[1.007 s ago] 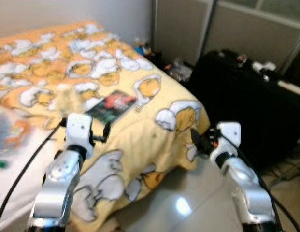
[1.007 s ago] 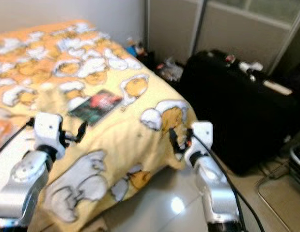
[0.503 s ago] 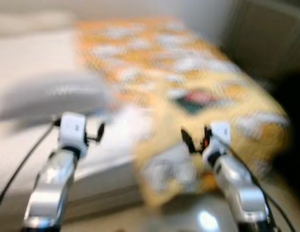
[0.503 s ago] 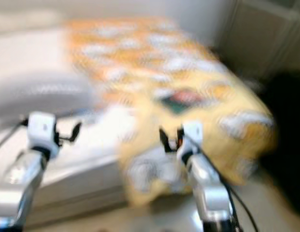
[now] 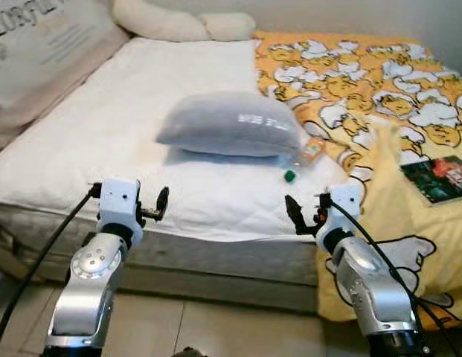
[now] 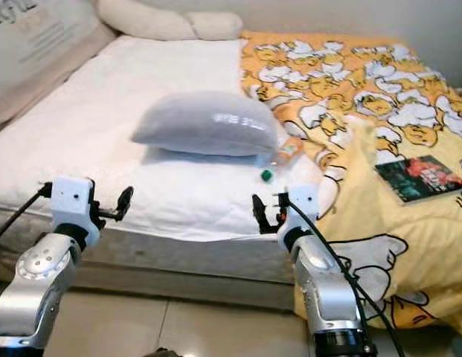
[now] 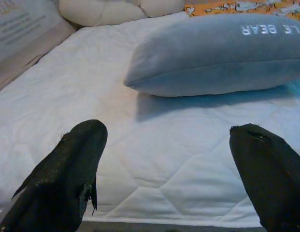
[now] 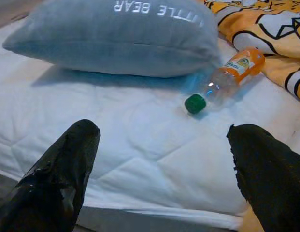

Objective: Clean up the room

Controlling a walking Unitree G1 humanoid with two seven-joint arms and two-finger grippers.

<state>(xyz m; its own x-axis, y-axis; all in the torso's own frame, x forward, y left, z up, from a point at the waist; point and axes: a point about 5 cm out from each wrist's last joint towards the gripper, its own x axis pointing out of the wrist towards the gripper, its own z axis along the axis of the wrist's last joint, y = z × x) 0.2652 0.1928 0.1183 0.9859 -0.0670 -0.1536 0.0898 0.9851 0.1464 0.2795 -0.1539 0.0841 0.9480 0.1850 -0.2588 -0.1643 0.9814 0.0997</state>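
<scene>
Bottle [image 8: 227, 77], green-capped and lying on its side, is seen on the white bed [image 5: 104, 134] just beside the grey pillow [image 5: 231, 125]. From left to right, the left claw [image 5: 162, 202] and right claw [image 5: 303, 216] are held spread and empty before the mattress edge; a book [image 5: 437, 178] is laid on the yellow duvet [image 5: 364, 82].

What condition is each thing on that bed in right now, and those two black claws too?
Grey plush pillow: lying flat on the white mattress.
Clear plastic bottle with orange label: on its side, green cap on, nearly empty.
Yellow cartoon-print blanket: rumpled, pulled toward one side.
Dark-covered book: closed, on the blanket.
Left tool: open, holding nothing.
Right tool: open, holding nothing.
</scene>
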